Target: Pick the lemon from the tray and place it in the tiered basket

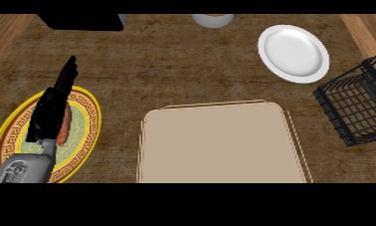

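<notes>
No readable text, labels, brands, numbers or signs anywhere.

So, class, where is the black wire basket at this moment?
In the head view the black wire basket sits at the right edge of the counter, partly cut off, just right of the tan tray and below the white plate.

Brown mottled counter (169, 65). On it: beige tray (220, 145) lower centre, white plate (294, 53) upper right, black wire basket (352, 103) right edge, yellow patterned plate (84, 130) lower left, black box (81, 22) upper left, grey cup (213, 20) top centre.
</notes>
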`<state>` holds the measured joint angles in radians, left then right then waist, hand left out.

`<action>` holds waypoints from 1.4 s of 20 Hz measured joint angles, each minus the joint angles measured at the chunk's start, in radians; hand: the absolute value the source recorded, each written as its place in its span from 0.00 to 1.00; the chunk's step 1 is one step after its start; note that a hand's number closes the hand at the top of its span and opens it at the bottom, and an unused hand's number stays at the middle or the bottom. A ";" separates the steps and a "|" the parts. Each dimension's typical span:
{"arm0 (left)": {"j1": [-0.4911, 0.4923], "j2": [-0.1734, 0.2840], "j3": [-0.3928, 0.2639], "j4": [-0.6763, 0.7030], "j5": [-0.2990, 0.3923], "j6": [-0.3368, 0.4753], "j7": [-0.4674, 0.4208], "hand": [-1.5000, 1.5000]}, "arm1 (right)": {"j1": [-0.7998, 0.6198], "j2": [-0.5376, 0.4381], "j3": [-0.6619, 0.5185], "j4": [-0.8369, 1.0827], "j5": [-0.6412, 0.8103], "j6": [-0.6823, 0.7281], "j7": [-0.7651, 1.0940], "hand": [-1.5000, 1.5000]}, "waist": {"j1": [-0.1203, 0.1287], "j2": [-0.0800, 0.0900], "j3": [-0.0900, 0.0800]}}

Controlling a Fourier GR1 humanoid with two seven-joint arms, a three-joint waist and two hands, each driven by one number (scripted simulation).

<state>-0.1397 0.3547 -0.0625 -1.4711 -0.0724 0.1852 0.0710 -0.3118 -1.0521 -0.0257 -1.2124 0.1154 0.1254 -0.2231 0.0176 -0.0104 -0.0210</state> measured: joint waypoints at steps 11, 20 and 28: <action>-0.017 -0.004 0.027 0.019 -0.004 -0.020 0.006 0.50 | -0.058 0.021 -0.202 0.127 -0.169 0.084 -0.034 0.00 | -0.014 0.007 0.015; -0.018 -0.008 0.048 0.032 -0.010 -0.035 -0.011 0.50 | -0.050 -0.136 -0.364 0.404 -0.261 0.296 -0.016 0.00 | -0.014 0.012 0.021; -0.004 -0.023 0.044 0.014 -0.020 -0.038 -0.014 0.50 | 0.023 -0.254 -0.440 0.730 -0.236 0.470 -0.270 0.00 | -0.006 0.017 0.025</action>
